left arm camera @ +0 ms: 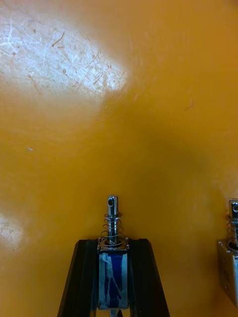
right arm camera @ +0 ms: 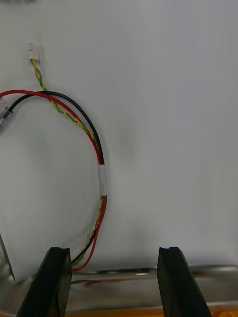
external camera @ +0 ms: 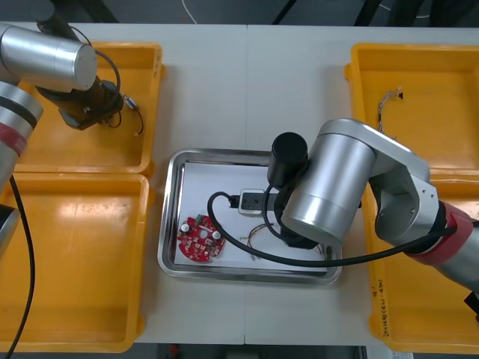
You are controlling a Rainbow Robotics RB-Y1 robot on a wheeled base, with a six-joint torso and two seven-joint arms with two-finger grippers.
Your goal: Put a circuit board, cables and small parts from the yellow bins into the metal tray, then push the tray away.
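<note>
Over the far left yellow bin (external camera: 142, 82), my left gripper (left arm camera: 113, 243) is shut on a small metal part (left arm camera: 113, 270) with a spring and pin, just above the bin floor. Another small metal part (left arm camera: 229, 262) lies beside it. My right gripper (right arm camera: 113, 251) is open low over the white inside of the metal tray (external camera: 174, 187), with nothing between its fingers. A red and yellow cable (right arm camera: 101, 178) lies on the tray floor near one finger (right arm camera: 52, 282). Also in the tray is a round red circuit board (external camera: 200, 238).
The near left yellow bin (external camera: 75, 262) looks bare. A thin cable (external camera: 388, 101) lies in the far right yellow bin (external camera: 419, 105). My right arm covers the tray's right half and part of the near right bin (external camera: 397, 314).
</note>
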